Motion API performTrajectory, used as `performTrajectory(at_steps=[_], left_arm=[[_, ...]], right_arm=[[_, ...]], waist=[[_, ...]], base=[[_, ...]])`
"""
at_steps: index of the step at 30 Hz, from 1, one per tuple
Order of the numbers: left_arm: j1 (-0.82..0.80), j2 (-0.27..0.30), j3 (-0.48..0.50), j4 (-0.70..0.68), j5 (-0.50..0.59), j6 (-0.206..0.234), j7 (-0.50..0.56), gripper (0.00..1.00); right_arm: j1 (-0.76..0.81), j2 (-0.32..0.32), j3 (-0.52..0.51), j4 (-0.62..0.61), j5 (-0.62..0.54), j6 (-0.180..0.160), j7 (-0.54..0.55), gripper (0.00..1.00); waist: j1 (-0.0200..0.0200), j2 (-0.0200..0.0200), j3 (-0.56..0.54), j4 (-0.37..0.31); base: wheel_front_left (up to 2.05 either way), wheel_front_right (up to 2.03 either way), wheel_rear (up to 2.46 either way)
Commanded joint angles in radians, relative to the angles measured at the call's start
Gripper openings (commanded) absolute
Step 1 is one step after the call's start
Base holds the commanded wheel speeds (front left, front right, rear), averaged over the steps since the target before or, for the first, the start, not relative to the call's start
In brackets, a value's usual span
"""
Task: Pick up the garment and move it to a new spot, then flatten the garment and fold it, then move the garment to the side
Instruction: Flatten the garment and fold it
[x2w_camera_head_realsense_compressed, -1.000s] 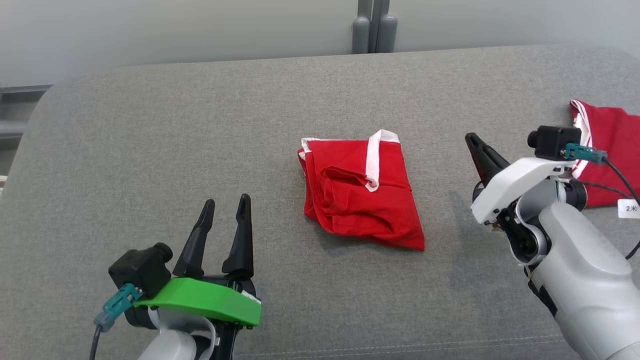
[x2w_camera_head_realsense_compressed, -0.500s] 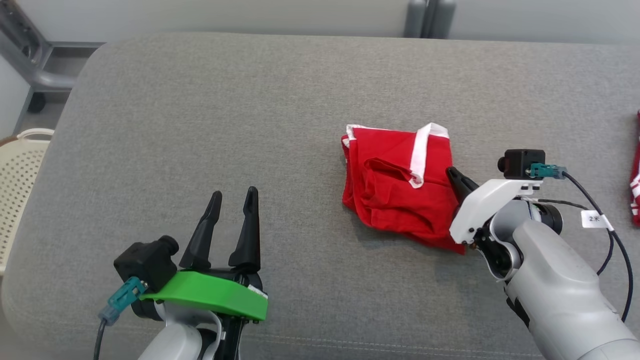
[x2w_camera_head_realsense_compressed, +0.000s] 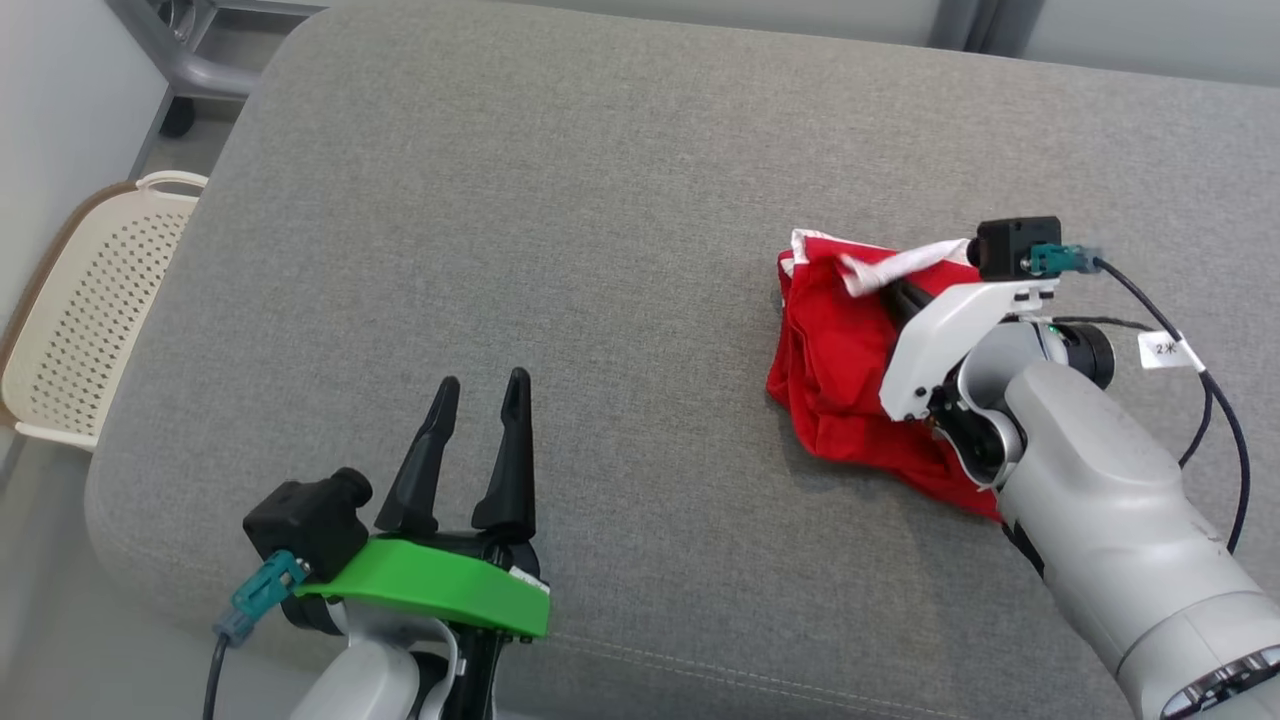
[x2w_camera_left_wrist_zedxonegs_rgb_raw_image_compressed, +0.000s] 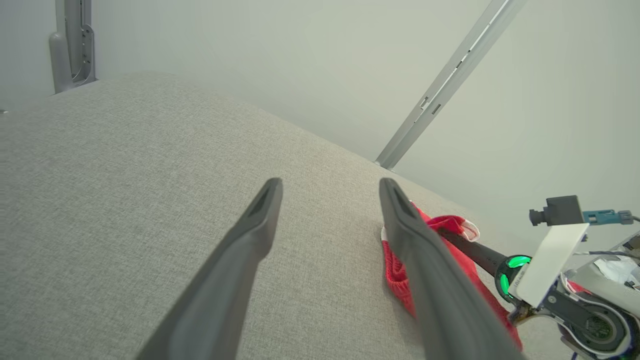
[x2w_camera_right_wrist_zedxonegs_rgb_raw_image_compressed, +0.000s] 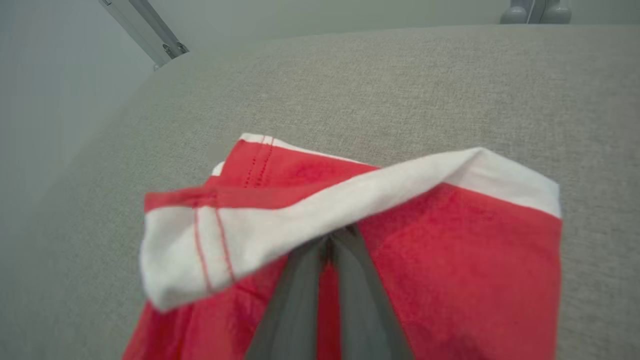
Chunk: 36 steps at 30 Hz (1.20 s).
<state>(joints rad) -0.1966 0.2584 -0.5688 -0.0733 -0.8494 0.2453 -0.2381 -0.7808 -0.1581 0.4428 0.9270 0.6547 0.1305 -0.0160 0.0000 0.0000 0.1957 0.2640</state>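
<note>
Now | right fingers (x2w_camera_right_wrist_zedxonegs_rgb_raw_image_compressed: 297, 300) pressed together, tips tucked under red garment (x2w_camera_head_realsense_compressed: 830, 380)'s white band (x2w_camera_right_wrist_zedxonegs_rgb_raw_image_compressed: 310, 210) | left fingers (x2w_camera_head_realsense_compressed: 512, 450) spread, near bench (x2w_camera_head_realsense_compressed: 600, 250)'s front-left corner

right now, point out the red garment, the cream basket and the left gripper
red garment (x2w_camera_head_realsense_compressed: 830, 370), head view, on its red folds
cream basket (x2w_camera_head_realsense_compressed: 110, 290), head view, perforated wall
left gripper (x2w_camera_head_realsense_compressed: 483, 380), head view, midway between fingertips

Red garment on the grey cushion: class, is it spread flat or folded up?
Folded and rumpled: the red garment lies in creased layers, white band draped over the shut right claw.
</note>
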Motion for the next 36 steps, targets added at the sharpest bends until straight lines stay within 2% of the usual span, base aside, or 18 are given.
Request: performTrajectory(at_steps=[1,11,19,27,34,36], left_arm=[[-0.017,-0.009,-0.001,0.004,0.008,-0.009,-0.004,1.0],[-0.038,-0.036,-0.005,0.032,0.012,-0.028,-0.012,1.0],[-0.027,-0.031,0.012,0.041,0.014,-0.026,-0.018,1.0],[0.0,-0.007,0.014,0.032,0.017,-0.014,-0.006,1.0],[0.028,0.007,0.01,0.019,0.015,0.003,0.008,1.0],[0.035,0.011,0.01,0.014,0.013,0.01,0.011,1.0]], right_arm=[[-0.022,-0.003,0.009,0.009,-0.01,0.0,-0.001,0.0],[-0.14,0.044,0.05,0.127,-0.006,0.0,-0.008,0.0],[-0.174,0.05,0.104,0.106,0.017,0.0,-0.048,0.0],[-0.166,-0.005,0.126,0.018,0.068,0.0,-0.132,0.0],[-0.082,-0.096,0.099,-0.067,0.109,0.0,-0.19,0.0],[-0.046,-0.119,0.083,-0.087,0.113,0.0,-0.202,0.12]], waist=[[0.0,0.0,0.013,0.02],[0.0,0.0,0.044,0.067],[0.0,0.0,0.025,0.031],[0.0,0.0,-0.029,-0.059],[0.0,0.0,-0.07,-0.126],[0.0,0.0,-0.079,-0.142]], base=[[0.0,0.0,0.0],[0.0,0.0,0.0],[0.0,0.0,0.0],[0.0,0.0,0.0],[0.0,0.0,0.0],[0.0,0.0,0.0]])
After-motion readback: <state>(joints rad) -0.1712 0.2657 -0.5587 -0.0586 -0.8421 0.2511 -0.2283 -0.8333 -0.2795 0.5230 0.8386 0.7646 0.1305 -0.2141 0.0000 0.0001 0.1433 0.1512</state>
